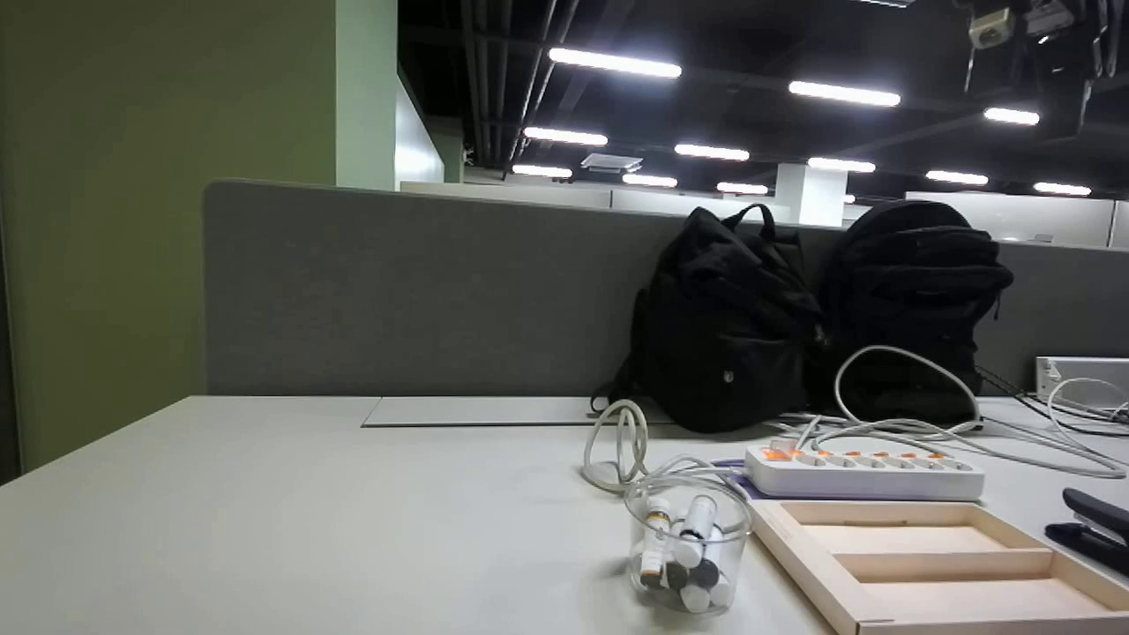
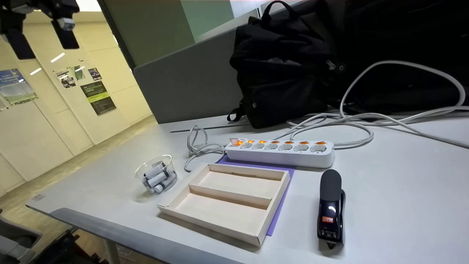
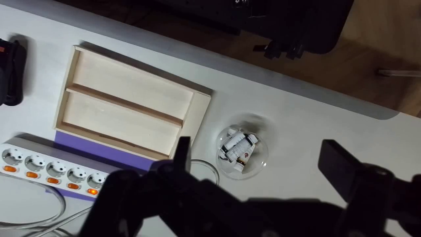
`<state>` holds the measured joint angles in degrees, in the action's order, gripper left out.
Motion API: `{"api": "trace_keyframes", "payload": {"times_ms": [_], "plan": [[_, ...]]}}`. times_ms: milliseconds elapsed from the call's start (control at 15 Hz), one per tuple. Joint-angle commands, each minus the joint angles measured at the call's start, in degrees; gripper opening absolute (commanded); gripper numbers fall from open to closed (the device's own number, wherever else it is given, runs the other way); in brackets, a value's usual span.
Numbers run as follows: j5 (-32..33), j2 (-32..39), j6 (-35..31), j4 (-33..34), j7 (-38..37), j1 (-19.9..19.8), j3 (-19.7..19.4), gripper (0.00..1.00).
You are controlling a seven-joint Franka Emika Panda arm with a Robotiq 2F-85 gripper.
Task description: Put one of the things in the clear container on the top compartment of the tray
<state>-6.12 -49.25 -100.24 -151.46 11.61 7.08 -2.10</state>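
Observation:
The clear container (image 3: 260, 164) is a small round see-through cup standing upright on the table. It also shows in both exterior views (image 1: 736, 538) (image 2: 141, 171). It holds several small white bottles (image 3: 237, 148), lying at angles, some with dark bands. The light wooden tray (image 3: 197, 115) lies beside it, with one divider making two compartments; it shows in both exterior views (image 1: 798, 547) (image 2: 230, 196). Nothing lies in the compartments. My gripper (image 3: 258, 143) is open with nothing between its fingers, high above the table. Its fingertips show at the upper left in an exterior view (image 2: 49, 53).
A white power strip (image 2: 278, 156) with grey cables (image 2: 205, 146) stands along the tray's far side. A purple sheet (image 2: 278, 209) lies partly under the tray. A black stapler (image 2: 330, 209) is beside the tray. Black backpacks (image 1: 732, 326) lean on the grey partition (image 1: 423, 300).

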Motion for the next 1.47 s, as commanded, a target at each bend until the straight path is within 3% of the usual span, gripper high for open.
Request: {"api": "trace_keyframes", "payload": {"times_ms": [0,267,467,667,867,933,1333,1400], "plan": [[-0.17,4.68,-6.06,0.98,-1.26,-1.14,0.74,1.0],[-0.6,16.24,-20.75,2.89,-3.8,-1.89,1.54,1.0],[-0.26,23.98,-27.65,4.31,-9.52,-2.84,3.61,1.0],[0.18,28.22,-34.07,2.2,-21.28,-3.65,7.96,1.0],[1.25,32.19,-35.15,1.51,-31.59,-3.05,12.4,1.0],[0.44,30.54,-34.78,1.41,-24.76,-2.75,9.74,1.0],[0.44,31.37,-35.05,1.41,-24.83,-2.64,9.8,1.0],[-0.09,31.04,-38.07,-0.01,-26.71,-2.73,10.17,1.0]]}}
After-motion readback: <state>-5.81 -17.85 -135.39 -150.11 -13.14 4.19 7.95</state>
